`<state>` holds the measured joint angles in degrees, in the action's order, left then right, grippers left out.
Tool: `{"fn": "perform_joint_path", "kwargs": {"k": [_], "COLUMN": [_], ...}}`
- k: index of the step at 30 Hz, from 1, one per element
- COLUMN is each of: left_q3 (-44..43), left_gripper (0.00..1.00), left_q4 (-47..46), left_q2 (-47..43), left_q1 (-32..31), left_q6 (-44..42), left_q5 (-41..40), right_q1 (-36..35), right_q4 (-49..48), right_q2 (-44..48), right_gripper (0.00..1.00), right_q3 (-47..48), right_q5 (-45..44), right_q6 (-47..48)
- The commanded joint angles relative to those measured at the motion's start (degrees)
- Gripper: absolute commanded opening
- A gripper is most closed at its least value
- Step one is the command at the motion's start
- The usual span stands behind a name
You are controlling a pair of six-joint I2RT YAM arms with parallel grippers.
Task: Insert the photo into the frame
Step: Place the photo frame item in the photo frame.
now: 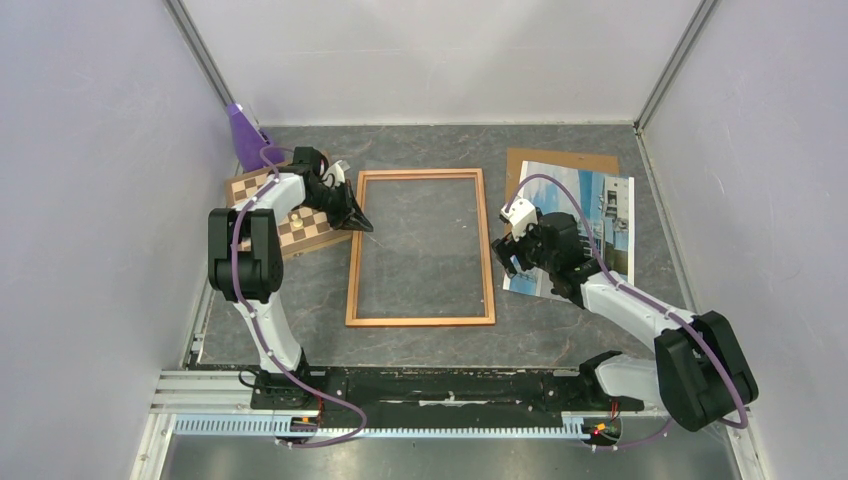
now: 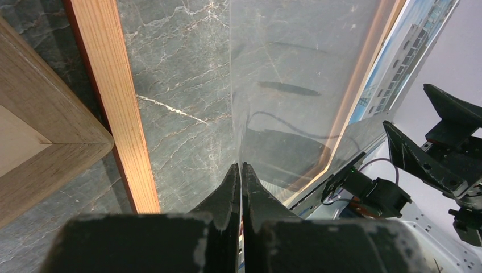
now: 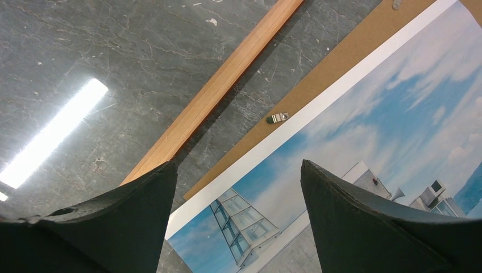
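Right claw [image 1: 515,255] spread over left edge of photo [image 1: 600,215], holding nothing. Photo lies face up on backing panel [image 1: 560,160], just right of frame [image 1: 420,320], not in it. Left claw [image 1: 355,218] over frame's left side, beside chessboard [image 1: 290,215]. Step, as judged: approach for photo pickup. Next move calls for catching thin flat edge without creasing.

Left wrist: left claw pressed together, tips at edge of clear pane [image 2: 295,68], invisible from above. Whether pinched, cannot tell.

Right wrist: metal clip [image 3: 277,118] on panel, shown only here.
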<state>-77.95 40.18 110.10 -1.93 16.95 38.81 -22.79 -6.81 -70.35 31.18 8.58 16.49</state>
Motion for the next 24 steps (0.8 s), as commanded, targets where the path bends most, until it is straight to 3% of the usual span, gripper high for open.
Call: {"fn": "perform_joint_path", "kwargs": {"k": [1,24], "left_q3": [-1.86,-0.49], "left_gripper": [0.02,0.02], "left_q4": [-0.11,0.48], "left_q2": [0.20,-0.28], "left_q1": [0.61,0.88], "left_q6": [-3.02,-4.58], "left_q5": [-0.66,-0.92], "right_q1": [-0.24,-0.24], "right_q4": [-1.85,-1.25], "right_q2": [1.46,1.61], "right_gripper": [0.83,0.83], "right_q3": [2.22,2.13], "right_q5": [-0.95,-0.70], "right_q6": [-0.32,-0.09]}}
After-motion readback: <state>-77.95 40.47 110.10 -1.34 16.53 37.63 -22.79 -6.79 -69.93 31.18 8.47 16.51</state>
